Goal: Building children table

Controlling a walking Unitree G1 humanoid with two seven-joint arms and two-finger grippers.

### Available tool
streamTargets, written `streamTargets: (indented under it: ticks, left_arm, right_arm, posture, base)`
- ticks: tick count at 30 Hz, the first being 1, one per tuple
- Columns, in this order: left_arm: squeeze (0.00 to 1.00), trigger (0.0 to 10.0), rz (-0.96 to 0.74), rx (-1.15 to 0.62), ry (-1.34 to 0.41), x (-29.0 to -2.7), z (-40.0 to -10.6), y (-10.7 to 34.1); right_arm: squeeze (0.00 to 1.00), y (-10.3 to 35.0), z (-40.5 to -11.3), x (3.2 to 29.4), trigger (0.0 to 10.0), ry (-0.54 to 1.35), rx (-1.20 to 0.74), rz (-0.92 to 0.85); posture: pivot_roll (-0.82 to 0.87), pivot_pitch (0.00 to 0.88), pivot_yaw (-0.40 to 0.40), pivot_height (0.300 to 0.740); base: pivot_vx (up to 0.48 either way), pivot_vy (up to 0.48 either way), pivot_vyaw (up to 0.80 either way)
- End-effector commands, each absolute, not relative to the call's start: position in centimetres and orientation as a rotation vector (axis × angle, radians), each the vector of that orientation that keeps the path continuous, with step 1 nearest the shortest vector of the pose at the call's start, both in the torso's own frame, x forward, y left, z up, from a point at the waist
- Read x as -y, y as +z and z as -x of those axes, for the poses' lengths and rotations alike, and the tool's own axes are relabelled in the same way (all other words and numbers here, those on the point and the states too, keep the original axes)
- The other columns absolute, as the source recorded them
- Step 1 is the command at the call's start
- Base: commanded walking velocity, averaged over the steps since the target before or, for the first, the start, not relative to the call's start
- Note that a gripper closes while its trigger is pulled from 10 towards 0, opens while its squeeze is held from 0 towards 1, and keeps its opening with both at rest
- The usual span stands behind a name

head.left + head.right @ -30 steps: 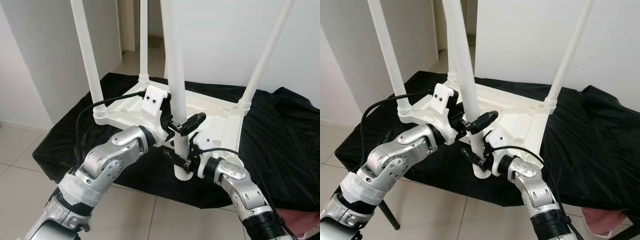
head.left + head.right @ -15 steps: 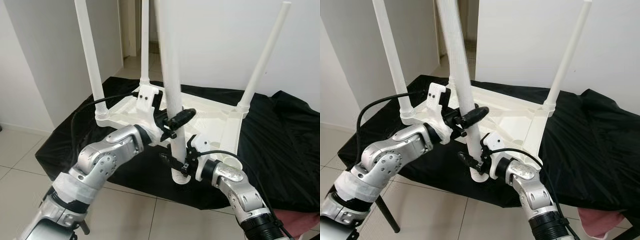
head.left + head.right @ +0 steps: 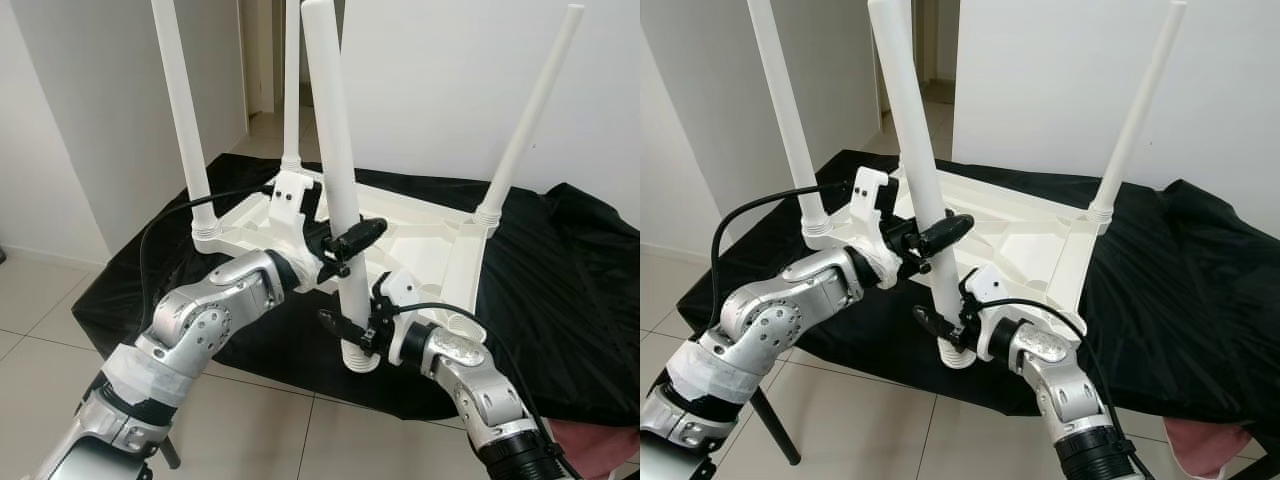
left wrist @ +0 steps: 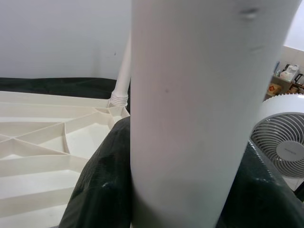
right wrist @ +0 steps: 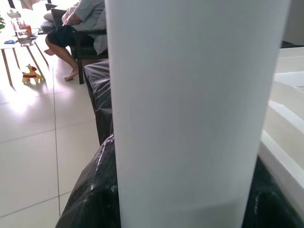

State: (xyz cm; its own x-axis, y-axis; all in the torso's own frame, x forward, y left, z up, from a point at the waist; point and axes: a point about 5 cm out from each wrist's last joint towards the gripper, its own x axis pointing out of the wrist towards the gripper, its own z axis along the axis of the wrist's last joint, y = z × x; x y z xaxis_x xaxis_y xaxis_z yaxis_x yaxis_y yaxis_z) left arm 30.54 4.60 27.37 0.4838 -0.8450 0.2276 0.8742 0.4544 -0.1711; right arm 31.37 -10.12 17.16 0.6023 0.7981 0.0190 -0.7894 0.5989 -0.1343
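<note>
White leg [image 3: 335, 190], upright at the near corner of the upturned table [image 3: 420, 232], is pinched mid-shaft by the left hand [image 3: 345, 243]. Its base is pinched by the right hand [image 3: 352, 330], just below.

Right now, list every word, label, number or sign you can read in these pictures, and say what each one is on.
No text can be read.
The fan has a small dark mark on its hub, too small and blurred to read.
The table top, the loose leg held by the left claw and the right claw, and the black cloth carry no visible lettering.
</note>
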Motion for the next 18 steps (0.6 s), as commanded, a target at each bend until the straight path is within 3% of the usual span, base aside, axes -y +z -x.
streamTargets:
  ticks: [1, 2, 14, 15, 18]
  left_arm:
    - [0.00, 0.0, 0.245, 0.238, -1.630, -3.9, -27.6, 28.4]
    - [0.00, 10.0, 0.220, 0.246, -1.624, -3.7, -27.5, 28.5]
    - [0.00, 10.0, 0.204, 0.226, -1.370, -2.0, -28.4, 29.9]
    - [0.00, 10.0, 0.199, 0.207, -1.321, -1.7, -28.7, 30.0]
    - [0.00, 10.0, 0.187, 0.189, -1.275, -1.4, -29.1, 30.1]
  right_arm:
    - [0.00, 17.5, -31.4, 10.7, 10.0, 0.885, 0.094, 0.074]
    - [1.00, 17.5, -31.4, 10.8, 10.0, 0.879, 0.095, 0.054]
    - [1.00, 18.0, -31.5, 11.8, 10.0, 0.706, 0.135, 0.053]
    - [0.00, 18.1, -31.3, 11.9, 10.0, 0.687, 0.140, 0.060]
    - [0.00, 18.2, -31.3, 12.0, 10.0, 0.664, 0.147, 0.074]
  posture:
    - [0.01, 0.000, -0.008, 0.740]
    - [0.01, 0.001, -0.005, 0.740]
    - [0.01, 0.032, 0.002, 0.740]
    - [0.01, 0.044, 0.005, 0.740]
    - [0.01, 0.044, 0.005, 0.740]
  base:
    - [0.000, 0.000, 0.00]
    - [0.000, 0.000, 0.00]
    - [0.000, 0.000, 0.00]
    - [0.000, 0.000, 0.00]
    - [0.000, 0.000, 0.00]
